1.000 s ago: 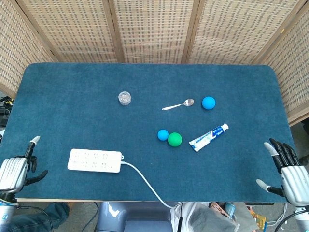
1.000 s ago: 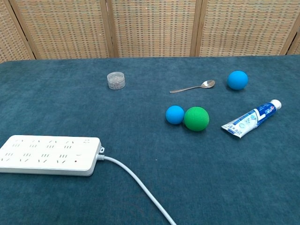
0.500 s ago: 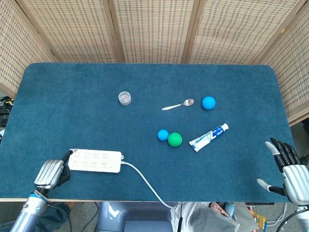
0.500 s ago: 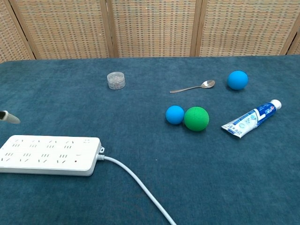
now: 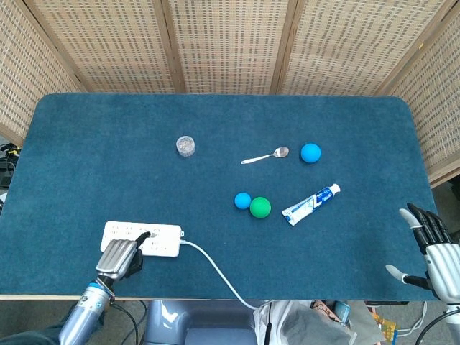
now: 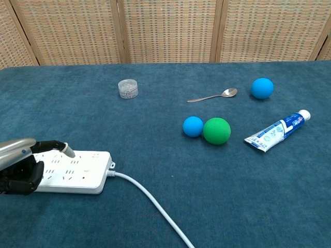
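Two hands show, and only one is over anything; the left hand (image 5: 121, 256) lies across the near left part of the white power strip (image 5: 154, 239), its fingers (image 6: 51, 146) curled in except the index finger, which is stretched out over the socket face with its tip reaching toward the strip's middle; it looks to be resting or pressing on top rather than clasping, since no finger is plainly seen wrapped under the body, though the thumb side is dark and hard to read in the chest view; the strip sits flat near the front left edge of the blue worktop (image 5: 93, 144), its cable (image 5: 215, 271) running off the front edge toward the right, which leaves the strip's long side square to the approaching arm.

The right hand (image 5: 435, 248) hangs off the worktop's front right corner, fingers spread and apart, holding nothing, well apart from every object; its lower part is cut by the frame, and the chest view does not show it.

Mid-worktop lie a small blue ball (image 5: 242, 200) touching or just beside a green ball (image 5: 260, 207), a toothpaste tube (image 5: 310, 204) lying slantwise to their right, a spoon (image 5: 265, 155), a larger blue ball (image 5: 310, 152), and a small clear lidded jar (image 5: 186, 146) whose contents are too small to make out.
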